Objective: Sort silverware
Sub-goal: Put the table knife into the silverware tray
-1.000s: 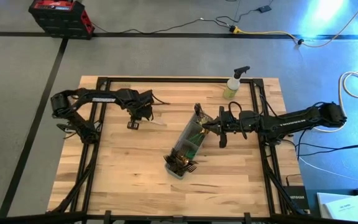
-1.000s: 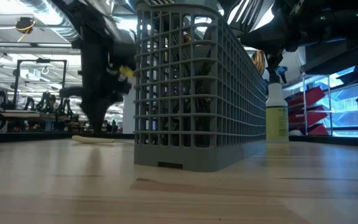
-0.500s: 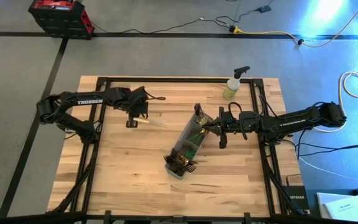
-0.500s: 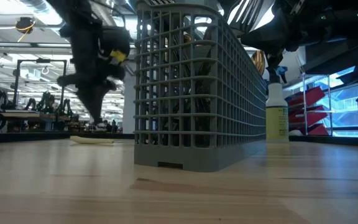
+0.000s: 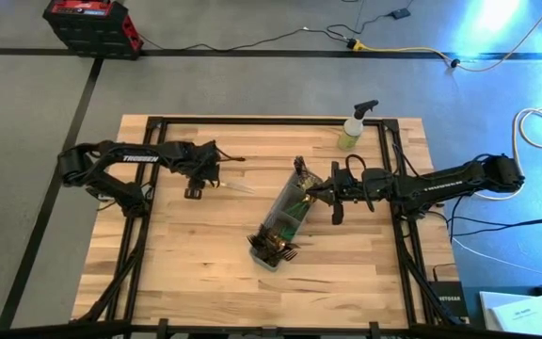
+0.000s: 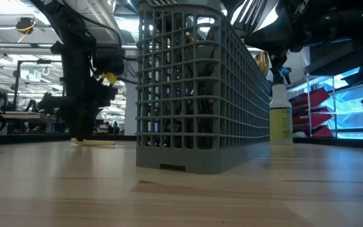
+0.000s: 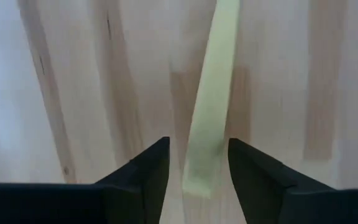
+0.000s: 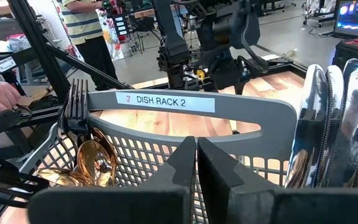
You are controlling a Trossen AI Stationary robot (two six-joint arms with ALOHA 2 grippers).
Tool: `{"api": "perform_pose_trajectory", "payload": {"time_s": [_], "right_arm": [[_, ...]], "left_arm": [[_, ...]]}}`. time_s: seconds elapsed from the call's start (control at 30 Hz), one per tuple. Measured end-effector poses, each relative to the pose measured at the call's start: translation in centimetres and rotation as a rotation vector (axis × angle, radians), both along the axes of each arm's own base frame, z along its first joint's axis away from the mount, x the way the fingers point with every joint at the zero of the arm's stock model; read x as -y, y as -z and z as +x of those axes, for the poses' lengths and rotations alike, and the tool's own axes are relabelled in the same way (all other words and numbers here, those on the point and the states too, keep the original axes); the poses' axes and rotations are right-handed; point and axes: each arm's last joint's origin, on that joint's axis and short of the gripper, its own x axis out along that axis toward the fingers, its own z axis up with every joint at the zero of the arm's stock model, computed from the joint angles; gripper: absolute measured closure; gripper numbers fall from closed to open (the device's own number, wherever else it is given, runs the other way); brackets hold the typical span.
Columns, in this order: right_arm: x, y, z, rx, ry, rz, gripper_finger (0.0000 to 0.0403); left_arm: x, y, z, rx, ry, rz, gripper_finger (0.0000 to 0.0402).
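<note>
Wrist view — cream handle (image 7: 211, 99) lengthwise btwn fingers (image 7: 146, 171)

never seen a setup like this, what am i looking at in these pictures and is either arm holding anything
These are two dark robot arms at a wooden table, each ending in a two-finger gripper. One picture looks straight down on the table, one looks level across its top, and two come from cameras on the arms' wrists.

In the middle stands a grey plastic caddy, with gold-headed silverware inside. A yellow-green spray bottle stands near the far edge.

The left gripper is down at the table with its fingers apart on either side of a cream handle that lies flat on the wood; it does not grip it. The right gripper is shut, right at the caddy's rim, which carries a "DISH RACK 2" label. I cannot tell whether it pinches the rim. A person stands in the room behind.
</note>
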Motion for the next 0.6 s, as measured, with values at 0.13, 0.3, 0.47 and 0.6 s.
{"api": "perform_pose_trajectory", "payload": {"time_s": [0.13, 0.3, 0.47, 0.6], "right_arm": [[0.0, 0.0, 0.0, 0.0, 0.0, 0.0, 0.0403], [0.0, 0.0, 0.0, 0.001, 0.0, 0.0, 0.0403], [0.0, 0.0, 0.0, 0.001, 0.0, 0.0, 0.0403], [0.0, 0.0, 0.0, 0.001, 0.0, 0.0, 0.0403]], "left_arm": [[-0.3, 0.1, -0.5, -0.033, -0.012, -0.016, 0.0258], [-0.5, 0.3, -0.6, -0.025, -0.003, -0.055, 0.0272], [-0.8, 1.1, -0.2, -0.04, 0.006, -0.063, 0.029], [-0.8, 1.5, -0.1, -0.064, 0.016, -0.075, 0.0315]]}}
